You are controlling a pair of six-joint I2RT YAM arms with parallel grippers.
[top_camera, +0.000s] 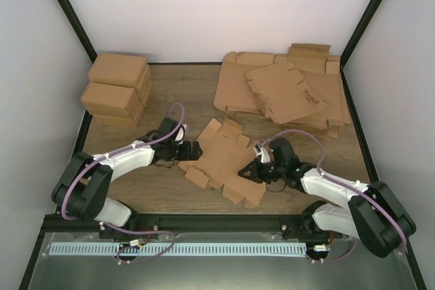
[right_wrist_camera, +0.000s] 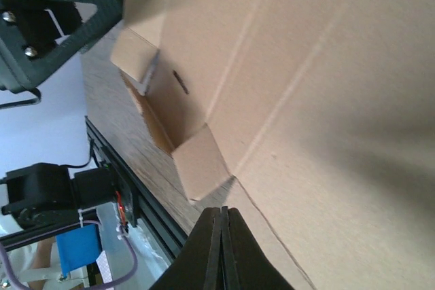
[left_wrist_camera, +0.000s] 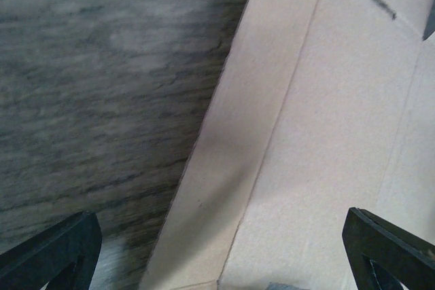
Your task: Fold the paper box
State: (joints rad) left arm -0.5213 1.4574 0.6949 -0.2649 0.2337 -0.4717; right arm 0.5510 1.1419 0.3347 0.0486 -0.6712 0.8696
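Both grippers are seen from above at the flat brown die-cut cardboard box blank point(top_camera: 223, 161), mid-bench: left gripper point(top_camera: 192, 152) at its left edge, right gripper point(top_camera: 246, 173) upon it. Left wrist: fingers point(left_wrist_camera: 54, 252) are spread, released. Right wrist: fingers are shut, with nothing seen between them.

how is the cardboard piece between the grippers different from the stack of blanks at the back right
The paper box lies alone between the two grippers, some flaps lifted; the stacked blanks lie flat, overlapping in a pile. The paper box sits near the arms, the stacked blanks by the far edge. Both are plain brown notched cardboard.
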